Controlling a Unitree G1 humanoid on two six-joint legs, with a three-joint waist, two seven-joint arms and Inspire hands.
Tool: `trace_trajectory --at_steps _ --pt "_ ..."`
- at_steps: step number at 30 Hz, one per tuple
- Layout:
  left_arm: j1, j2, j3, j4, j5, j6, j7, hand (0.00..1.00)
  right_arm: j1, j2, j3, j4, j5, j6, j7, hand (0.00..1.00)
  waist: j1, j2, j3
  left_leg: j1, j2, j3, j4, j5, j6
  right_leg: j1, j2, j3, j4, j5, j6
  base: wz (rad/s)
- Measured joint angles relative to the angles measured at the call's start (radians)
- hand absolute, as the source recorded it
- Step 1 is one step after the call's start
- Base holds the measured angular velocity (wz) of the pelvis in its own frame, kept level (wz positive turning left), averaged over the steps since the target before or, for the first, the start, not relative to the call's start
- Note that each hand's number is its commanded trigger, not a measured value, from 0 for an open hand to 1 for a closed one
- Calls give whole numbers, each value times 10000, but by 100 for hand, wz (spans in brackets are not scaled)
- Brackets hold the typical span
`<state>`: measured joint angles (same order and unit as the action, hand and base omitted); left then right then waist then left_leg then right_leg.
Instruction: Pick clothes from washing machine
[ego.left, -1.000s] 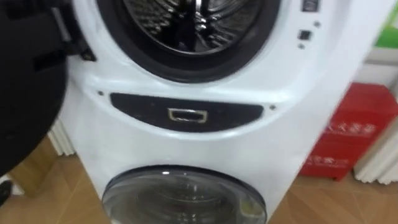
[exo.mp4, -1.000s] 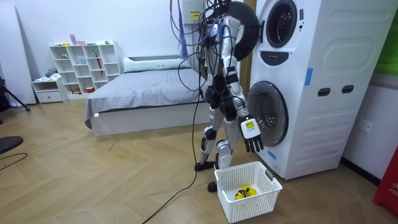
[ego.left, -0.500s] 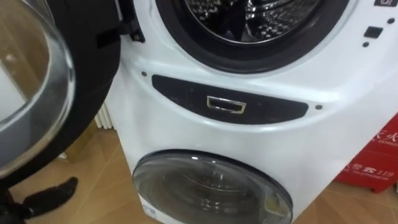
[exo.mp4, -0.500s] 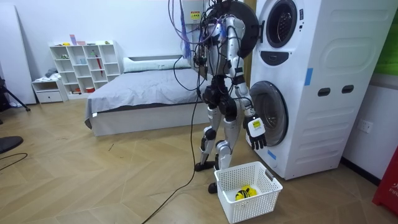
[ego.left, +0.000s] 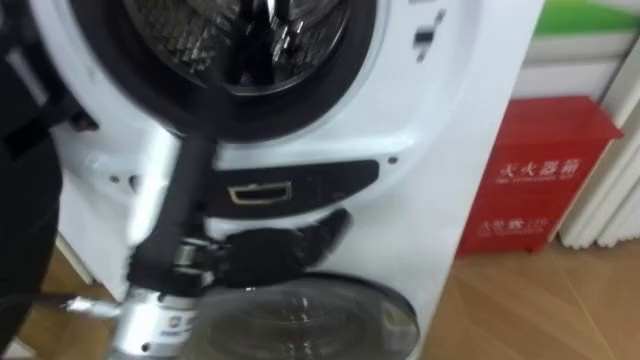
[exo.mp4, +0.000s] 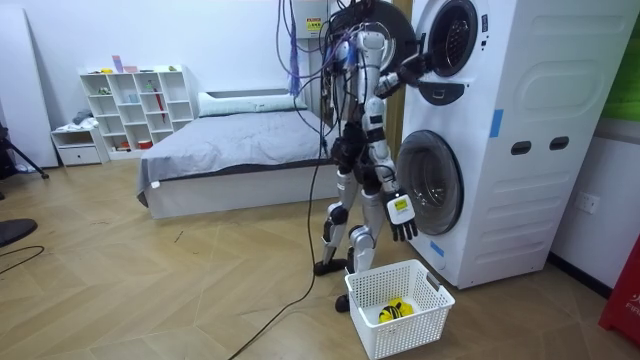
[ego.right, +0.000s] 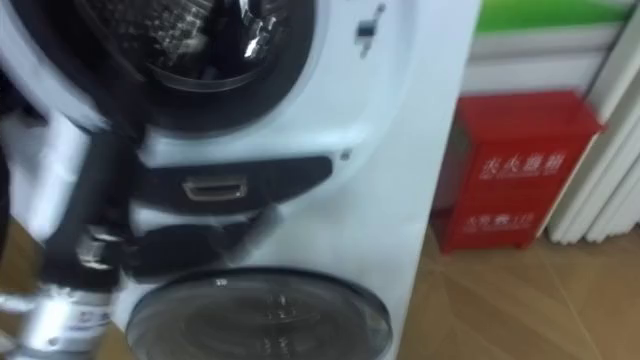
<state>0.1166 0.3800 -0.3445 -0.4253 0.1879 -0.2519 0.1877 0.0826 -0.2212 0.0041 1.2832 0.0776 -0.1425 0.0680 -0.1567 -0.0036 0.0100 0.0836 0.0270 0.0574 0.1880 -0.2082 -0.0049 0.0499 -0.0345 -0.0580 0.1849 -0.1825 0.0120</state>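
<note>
The upper washing machine's drum (ego.left: 240, 50) stands open, its dark round door (exo.mp4: 388, 40) swung out to my left. Inside I see shiny metal and a dark shape that I cannot make out. My left arm comes up from the lower left, and its dark left hand (ego.left: 285, 250) is held open in front of the panel below the drum opening, holding nothing. In the room view that left hand (exo.mp4: 412, 64) is at the opening's lower rim. My right hand (exo.mp4: 402, 215) hangs open by my side, above the white basket (exo.mp4: 432, 300).
The lower machine's glass door (ego.left: 300, 325) is closed. A red box (ego.left: 545, 175) stands on the wooden floor to the right of the machines, beside a white radiator (ego.left: 610, 190). A yellow and black item (exo.mp4: 392, 310) lies in the basket. A bed (exo.mp4: 230, 150) is behind me.
My left arm has risen into the eye view, up to the upper machine's opening. The right hand has dropped a little. The head camera has shifted.
</note>
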Motion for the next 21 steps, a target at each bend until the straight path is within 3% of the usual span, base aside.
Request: trace_trajectory --at_steps 3,7,8,9,12,16,18,21 --pt "-37 -32 -180 57 822 62 -718 0 -47 76 75 -8 588 -113 -4 0 -15 -336 -84 1 67 64 1 -23 -36 33 69 -49 -98 9 -21 -1" --pt "-118 -171 -451 186 964 57 -1152 0 -234 97 251 -222 1143 -117 -5 0 -25 -174 -57 96 64 255 -16 -38 -53 93 61 -4 -136 60 -25 -21" --pt "-130 -161 -600 460 888 41 -1275 0 -216 86 359 -410 1151 -116 8 0 -46 -57 -31 139 58 307 -42 -38 -52 135 51 -3 -139 68 -22 -7" --pt "-130 -188 -661 723 865 20 -1354 0 -212 88 393 -433 1148 -115 10 0 -66 -76 -1 170 59 379 -67 -38 -52 141 52 16 -137 68 -22 -7" --pt "-49 -467 -840 2329 884 275 -1809 0 -105 129 434 -476 1137 -92 128 0 -65 124 5 344 76 504 -145 -36 -52 161 64 29 -126 67 -21 -5" --pt "194 -600 -837 5234 688 250 -2097 0 6 134 417 -490 1186 -61 216 0 57 8 72 465 134 853 -255 -29 -55 148 110 76 -146 52 -26 -4" --pt "574 -758 -428 7319 263 480 -2246 0 226 169 256 -833 1208 48 213 0 164 -108 -5 507 141 931 -274 -30 -56 118 139 223 -129 54 -26 -18" --pt "781 -974 453 9794 -244 507 -2186 0 392 192 11 -992 1174 144 181 0 304 -254 -56 517 149 977 -274 -31 -57 99 147 266 -118 59 -30 -11"
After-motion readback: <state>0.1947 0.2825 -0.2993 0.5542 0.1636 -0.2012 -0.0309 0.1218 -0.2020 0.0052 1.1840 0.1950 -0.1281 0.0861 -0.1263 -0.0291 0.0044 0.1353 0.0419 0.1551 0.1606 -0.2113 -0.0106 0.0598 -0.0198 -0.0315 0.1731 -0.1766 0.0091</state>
